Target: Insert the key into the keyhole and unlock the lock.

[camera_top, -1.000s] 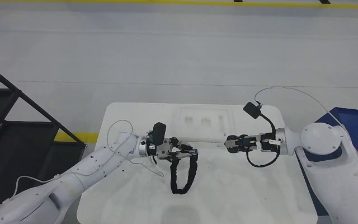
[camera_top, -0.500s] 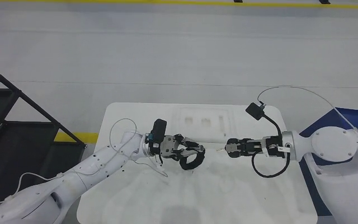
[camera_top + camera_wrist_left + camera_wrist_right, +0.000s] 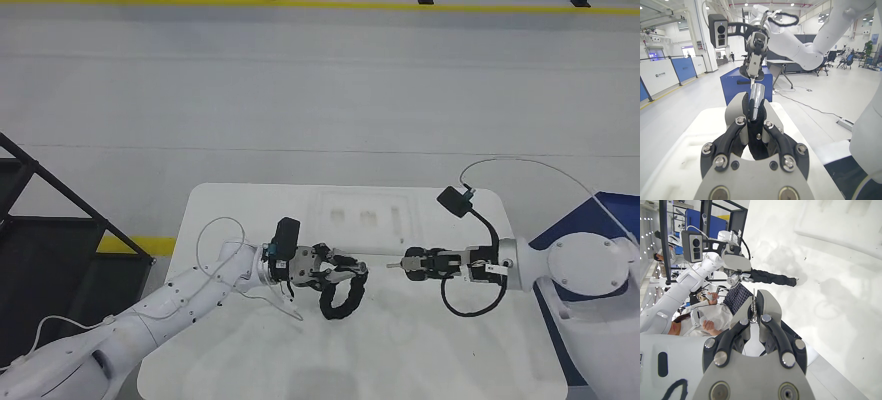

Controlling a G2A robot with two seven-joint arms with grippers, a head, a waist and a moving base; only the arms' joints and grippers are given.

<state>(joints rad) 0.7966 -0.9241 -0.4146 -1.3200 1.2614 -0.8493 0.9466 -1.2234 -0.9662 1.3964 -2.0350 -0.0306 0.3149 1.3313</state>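
One lock [image 3: 756, 94] lay nearest in the left wrist view. Its chrome barrel was pinched between the closed-in jaws of the left gripper [image 3: 754, 106] and held off the table [image 3: 450, 350]. The barrel's long axis ran straight out from those jaws toward the other arm. One black cable loop [image 3: 345, 300] hung from the lock below the left gripper.

Just beyond the barrel's free end was one key [image 3: 752, 81], its blade lying along nearly the same line and pointing at the end face. The tip was still a few centimetres short of that face; it had not entered the keyhole. Behind the key, the right gripper [image 3: 753, 73] had its jaws pressed together on the key's head.

The two grippers faced each other tip to tip above the middle of the table. The coming move probably turned on keeping blade and barrel on one axis while the right arm pushed in. Farthest back, one white foam tray [image 3: 362, 213] sat on the table.
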